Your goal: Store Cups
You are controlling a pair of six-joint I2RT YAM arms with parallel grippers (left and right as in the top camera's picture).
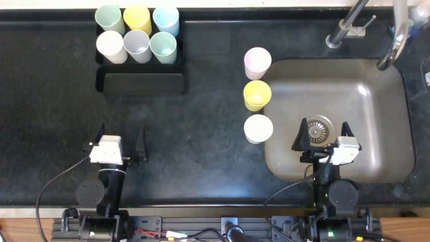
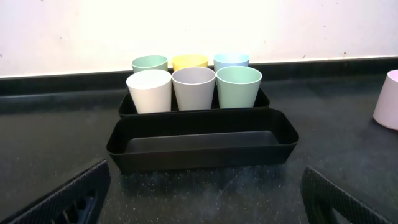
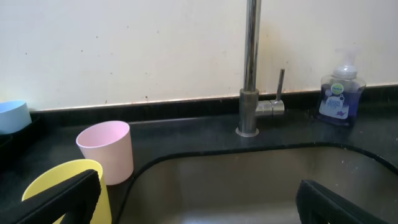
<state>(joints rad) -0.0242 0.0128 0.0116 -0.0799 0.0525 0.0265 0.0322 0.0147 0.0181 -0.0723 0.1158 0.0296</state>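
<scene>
Three loose cups stand in a line along the sink's left rim: a pink cup [image 1: 257, 62] [image 3: 106, 150] farthest back, a yellow cup [image 1: 256, 95] [image 3: 62, 190] in the middle, a white cup [image 1: 258, 128] nearest the arms. At the back left, a black tray [image 1: 103, 62] [image 2: 124, 106] holds several upright cups [image 1: 138, 45] [image 2: 193, 87]. In front of it lies an empty black tray [image 1: 142, 84] [image 2: 202, 144]. My left gripper [image 1: 122, 142] [image 2: 202, 199] is open, well above the counter facing the trays. My right gripper [image 1: 324, 136] [image 3: 199, 205] is open above the sink, right of the white cup.
The sink basin [image 1: 376, 121] [image 3: 249, 180] takes up the right side, with a drain [image 1: 320, 128], a tap [image 1: 346, 27] [image 3: 250, 68] and a soap bottle [image 3: 339, 96] behind it. Dark counter [image 1: 201, 148] lies between the trays and the cups.
</scene>
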